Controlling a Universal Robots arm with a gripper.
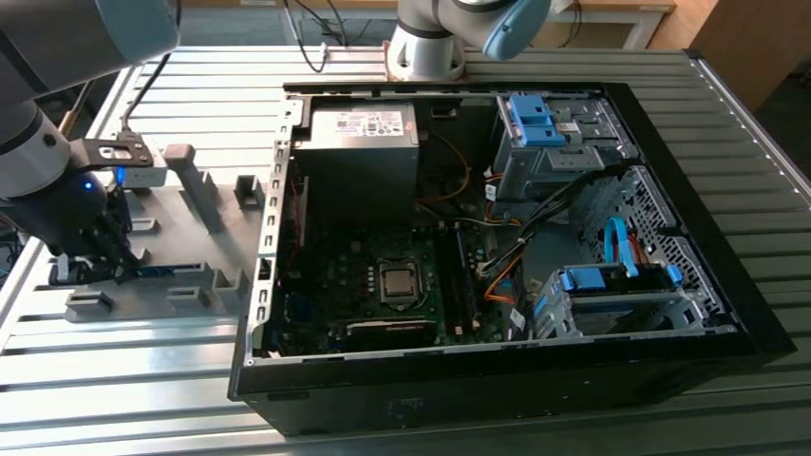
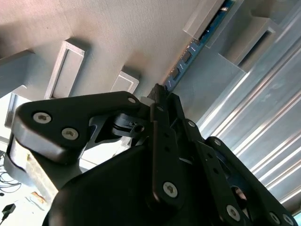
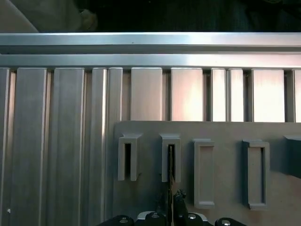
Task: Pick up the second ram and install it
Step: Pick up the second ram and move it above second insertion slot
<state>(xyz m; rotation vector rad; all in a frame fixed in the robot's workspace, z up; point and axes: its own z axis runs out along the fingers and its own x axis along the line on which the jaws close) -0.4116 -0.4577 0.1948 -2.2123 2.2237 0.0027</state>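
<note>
Ram partly hidden
The second ram (image 2: 186, 58) passes behind the gripper (image 2: 157, 90) at one end; the view's edge cuts the other.

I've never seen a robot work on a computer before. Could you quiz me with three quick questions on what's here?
1. True or false: the ram stick lies inside the open computer case.
2. The gripper is nearest to: A) the case, B) the grey slotted holder, C) a keyboard.
3. What do the case and the holder rest on?

Key: 1. False; it stands in the holder. 2. B. 3. The ribbed metal table.
</note>
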